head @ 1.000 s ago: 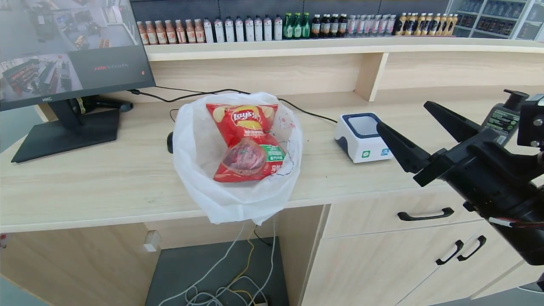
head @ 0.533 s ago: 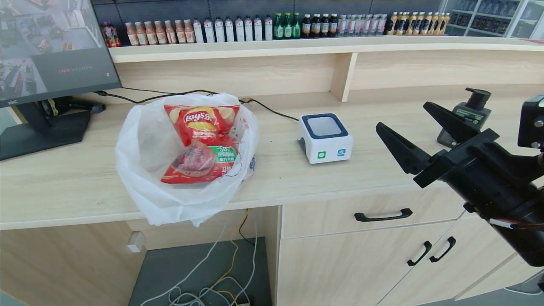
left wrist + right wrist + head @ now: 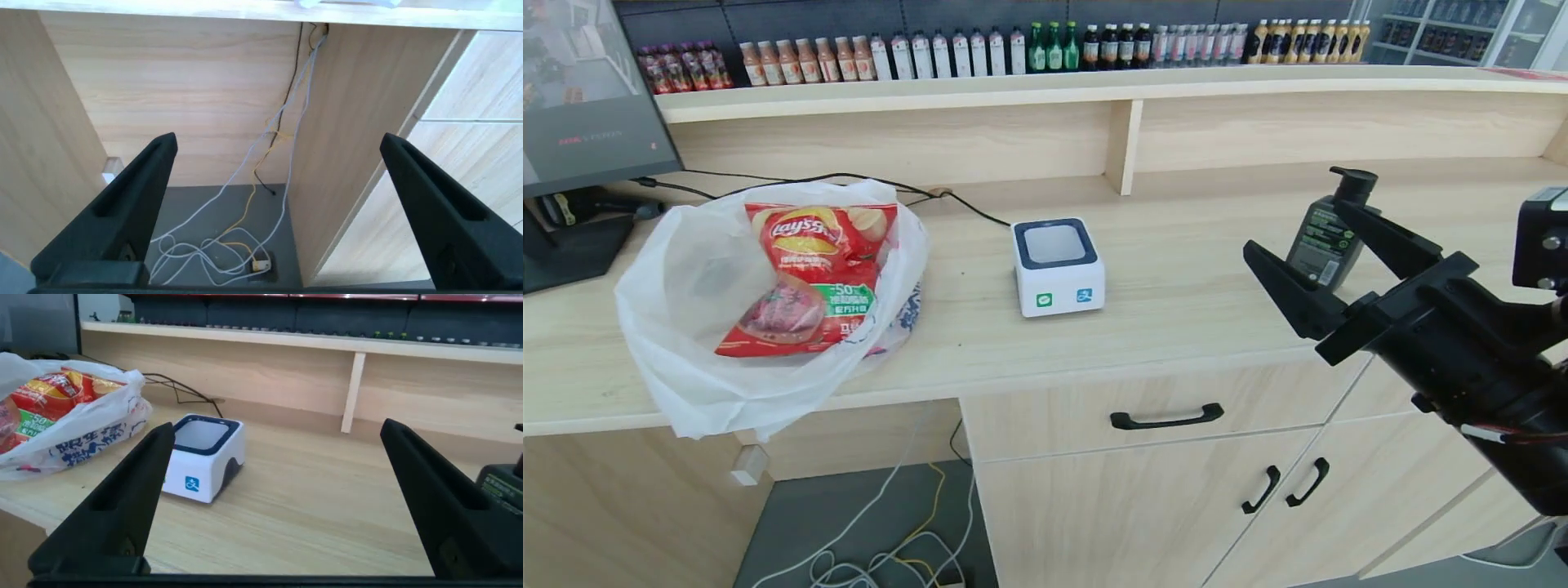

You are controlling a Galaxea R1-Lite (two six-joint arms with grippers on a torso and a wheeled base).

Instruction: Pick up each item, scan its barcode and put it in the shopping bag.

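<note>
Head view: right fingers (image 3: 1282,286) spread apart, empty, raised in front of the surface (image 3: 1176,318). Just beyond them the pump bottle (image 3: 1316,245) (dark, upright) stands on the surface, partly behind the far finger. To their left sits the scanner (image 3: 1058,265); farther left lies the shopping bag (image 3: 678,327), holding a red crisp packet (image 3: 809,278). Left wrist view: left fingers (image 3: 135,208) apart, empty, with cables (image 3: 237,245) coiled beyond them under the surface. Right wrist view: scanner beyond one finger, pump bottle beside the other.
</note>
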